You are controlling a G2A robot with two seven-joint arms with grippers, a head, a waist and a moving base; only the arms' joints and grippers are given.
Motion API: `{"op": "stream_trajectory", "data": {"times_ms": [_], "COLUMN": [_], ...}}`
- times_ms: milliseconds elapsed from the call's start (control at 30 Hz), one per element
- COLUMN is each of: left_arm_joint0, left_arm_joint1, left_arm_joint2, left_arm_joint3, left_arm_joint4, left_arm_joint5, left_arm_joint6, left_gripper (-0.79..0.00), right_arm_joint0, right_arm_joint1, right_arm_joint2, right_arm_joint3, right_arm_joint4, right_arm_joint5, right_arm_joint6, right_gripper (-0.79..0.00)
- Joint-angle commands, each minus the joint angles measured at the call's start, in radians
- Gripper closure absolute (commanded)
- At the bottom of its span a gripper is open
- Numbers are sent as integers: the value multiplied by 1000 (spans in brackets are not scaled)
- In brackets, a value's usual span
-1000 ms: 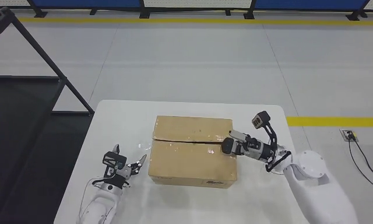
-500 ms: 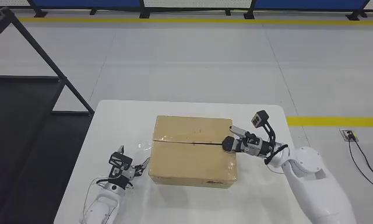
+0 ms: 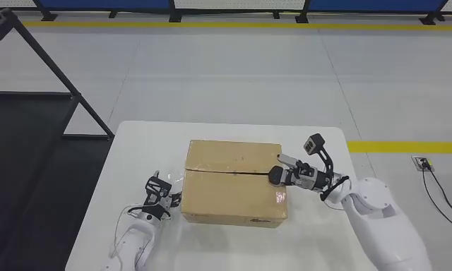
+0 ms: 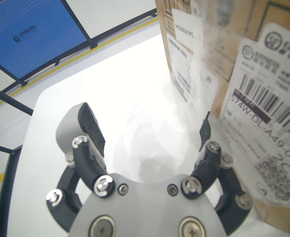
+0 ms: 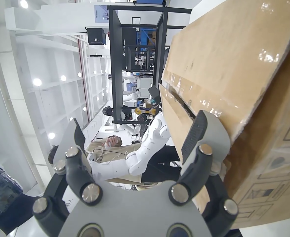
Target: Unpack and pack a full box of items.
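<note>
The closed brown cardboard box [image 3: 233,193] is sitting mid-table on the white table [image 3: 141,147]. The right gripper [image 5: 137,129], fingers spread, is lying at the end of the top seam, one pad apparently touching the flap edge. It should be hooking under that flap rather than pushing. The left gripper [image 4: 149,122], also spread, is hovering just beside the box's labelled end wall, well placed for bracing it.

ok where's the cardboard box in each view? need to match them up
Top view: cardboard box in the middle of the white table.
Left wrist view: its labelled side wall, close up.
Right wrist view: its top and one end.
Shared landmark: clear tape along the flap seam, glinting in the right wrist view, running down the side wall in the left wrist view.
</note>
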State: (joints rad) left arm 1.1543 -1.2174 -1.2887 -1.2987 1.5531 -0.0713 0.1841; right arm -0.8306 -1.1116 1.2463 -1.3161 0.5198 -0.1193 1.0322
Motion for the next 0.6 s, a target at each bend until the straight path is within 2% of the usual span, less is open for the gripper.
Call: {"op": "stream_trajectory", "data": {"times_ms": [0, 567], "left_arm_joint0": [-12, -61], "left_arm_joint1": [-3, -31], "left_arm_joint2": [8, 8], "left_arm_joint3": [14, 63], "left_arm_joint4": [-5, -103], "left_arm_joint5": [2, 139], "left_arm_joint6": [5, 63], "left_gripper": [-785, -785], "right_arm_joint0": [2, 22], "right_arm_joint1": [0, -4], "right_arm_joint2": [-2, -26], "right_arm_joint3": [-1, 11], "right_arm_joint4": [-3, -9], "right_arm_joint5": [2, 3], "right_arm_joint6": [2, 6], "right_gripper": [-785, -785]}}
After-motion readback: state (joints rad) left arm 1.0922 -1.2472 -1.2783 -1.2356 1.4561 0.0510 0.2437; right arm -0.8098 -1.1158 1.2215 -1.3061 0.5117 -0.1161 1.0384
